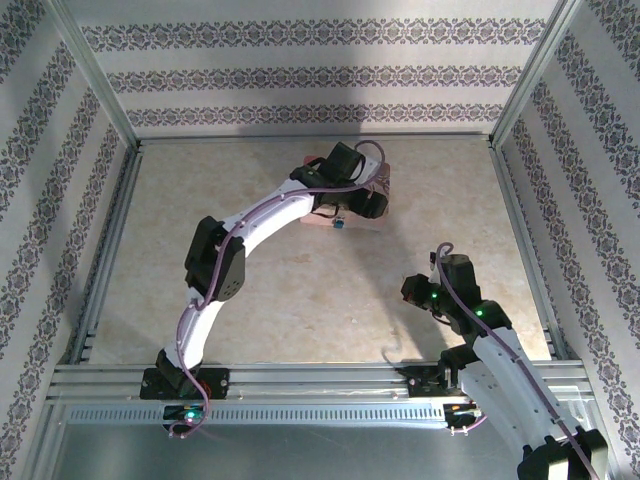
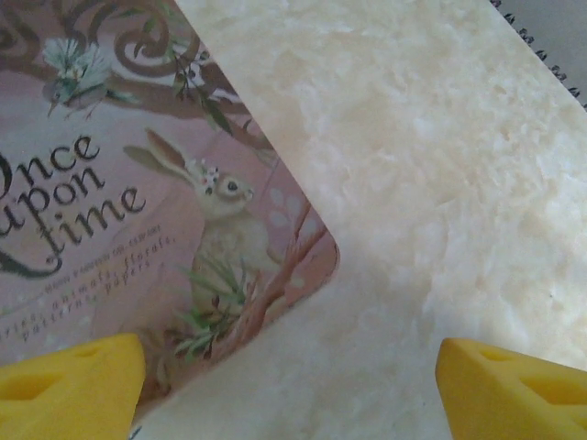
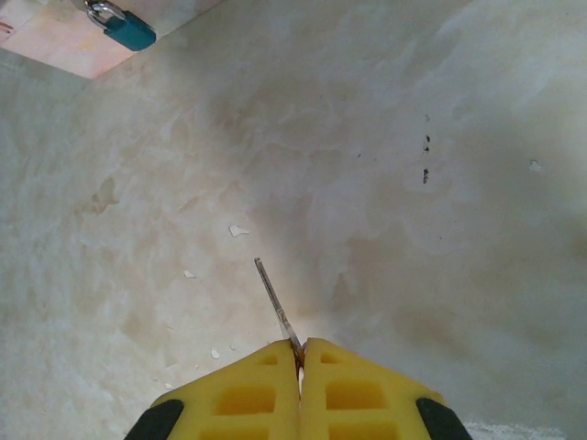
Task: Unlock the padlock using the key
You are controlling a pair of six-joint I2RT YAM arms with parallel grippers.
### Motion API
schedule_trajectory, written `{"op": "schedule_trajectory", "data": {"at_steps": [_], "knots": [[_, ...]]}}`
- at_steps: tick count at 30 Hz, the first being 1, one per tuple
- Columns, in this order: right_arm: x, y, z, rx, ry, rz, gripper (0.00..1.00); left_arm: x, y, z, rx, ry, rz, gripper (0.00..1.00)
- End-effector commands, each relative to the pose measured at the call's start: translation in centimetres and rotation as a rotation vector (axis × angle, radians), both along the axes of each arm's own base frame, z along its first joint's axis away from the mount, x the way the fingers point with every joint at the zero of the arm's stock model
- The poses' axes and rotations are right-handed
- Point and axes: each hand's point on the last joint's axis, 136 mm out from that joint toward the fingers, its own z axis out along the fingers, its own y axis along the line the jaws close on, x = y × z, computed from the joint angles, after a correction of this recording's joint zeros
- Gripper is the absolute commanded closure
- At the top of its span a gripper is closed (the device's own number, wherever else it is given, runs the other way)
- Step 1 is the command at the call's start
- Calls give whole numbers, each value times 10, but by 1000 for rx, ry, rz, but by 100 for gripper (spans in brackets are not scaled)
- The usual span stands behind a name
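The right pincer (image 3: 300,356) has its two yellow fingers pressed together on the key (image 3: 273,298). The key's thin metal blade sticks out forward from between them. This pincer hangs above bare counter (image 3: 440,202), well apart from the pink tin (image 2: 138,229), off the tin's near right side.

The padlock (image 3: 122,26) is a tiny lock with a blue body and a silvery shackle. It sits at the tin's near edge and looks hooked onto it. The shackle appears closed, though it is too small to be sure, and the keyhole cannot be made out.

The left pincer (image 2: 293,403) is over one corner of the tin with its fingers spread apart, gripping nothing. One finger is above the printed lid with its rabbit picture, and the other is above the counter just beside the tin. The finger beside the tin does not touch it, but whether the one over the lid touches the tin cannot be told.

Judging progress, the key is in hand, so the pick-up step is done. The rest remains: carrying the key to the tin, lining the blade up with the padlock, inserting it, turning it, and freeing the shackle. The left pincer seems placed to steady the tin.
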Motion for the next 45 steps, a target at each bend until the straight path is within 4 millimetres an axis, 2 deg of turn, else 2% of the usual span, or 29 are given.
{"op": "schedule_trajectory", "data": {"at_steps": [1,13,22,28,34,45], "knots": [[7,-4,6,-27,-32,-2,100,-11,-4,-17,102,35,-53,17],[8,-3,7,-11,-39,5,100,-3,-23,-39,151,66,-78,15],[6,-4,11,-8,-39,6,100,-13,-19,-59,193,121,-93,16],[5,-4,10,-7,-37,6,100,-31,-8,-63,238,139,-105,17],[5,-4,12,-5,-37,6,100,-57,4,-61,208,116,-88,17],[6,-3,17,0,-41,5,100,-118,27,-70,161,153,-48,17]]}}
